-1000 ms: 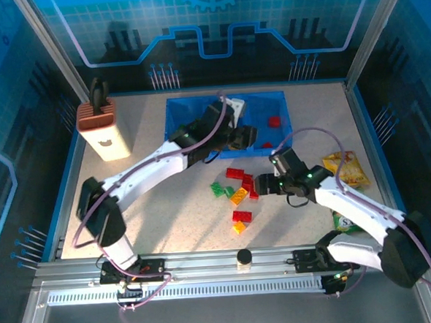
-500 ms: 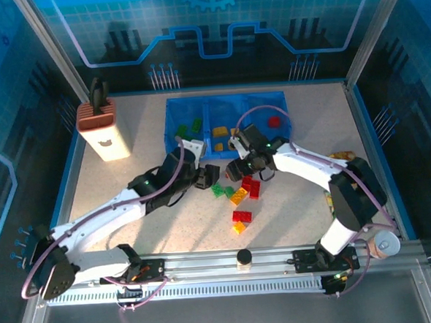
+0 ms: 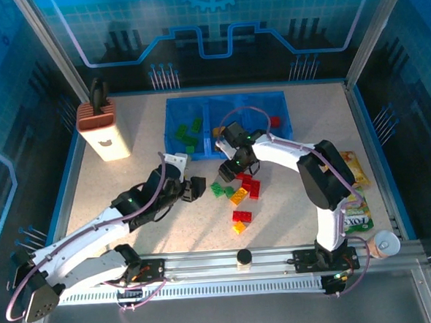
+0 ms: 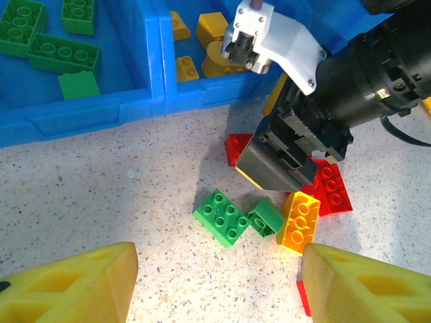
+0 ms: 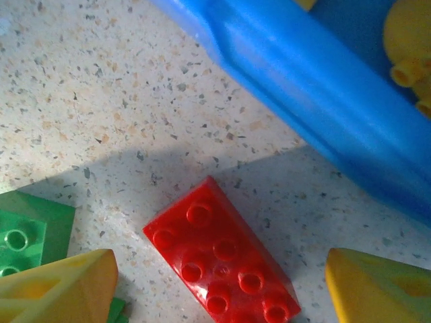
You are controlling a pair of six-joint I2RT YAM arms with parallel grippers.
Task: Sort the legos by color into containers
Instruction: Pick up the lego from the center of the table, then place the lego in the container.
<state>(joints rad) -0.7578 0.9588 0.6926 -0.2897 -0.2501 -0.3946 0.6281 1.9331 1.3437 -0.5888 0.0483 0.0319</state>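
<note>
Presently my left gripper (image 4: 219, 261) hangs over the speckled table (image 4: 81, 202), its yellow fingers (image 4: 67, 289) well parted with nothing between them. Just ahead of its tips lies a green brick (image 4: 222, 215). A smaller green brick (image 4: 267, 217) touches it on the right-finger side, with an orange brick (image 4: 300, 221) next beyond. Farther ahead stands the blue tray (image 4: 101, 111), holding green legos (image 4: 54, 50) in the compartment ahead-left and yellow legos (image 4: 202, 33) in the one beside it.

My right gripper (image 5: 219, 264) is spread wide and low. Its fingers stand to either side of a red brick (image 5: 222, 266) with a gap showing on each side, so it grips nothing. The tray's near wall slants across just ahead of its tips, and a flat green lego (image 5: 27, 232) lies beside the finger at the left of that wrist view.

From above, the two grippers face each other across the loose pile (image 3: 241, 189). A red lego (image 3: 274, 121) lies in the tray's third compartment, behind the right gripper. A red-and-yellow pair (image 3: 241, 220) lies apart from the pile, ahead-right of my left gripper. The knife block (image 3: 104, 132) stands well ahead-left of the left gripper, and the snack bag (image 3: 351, 169) lies past the right arm.
</note>
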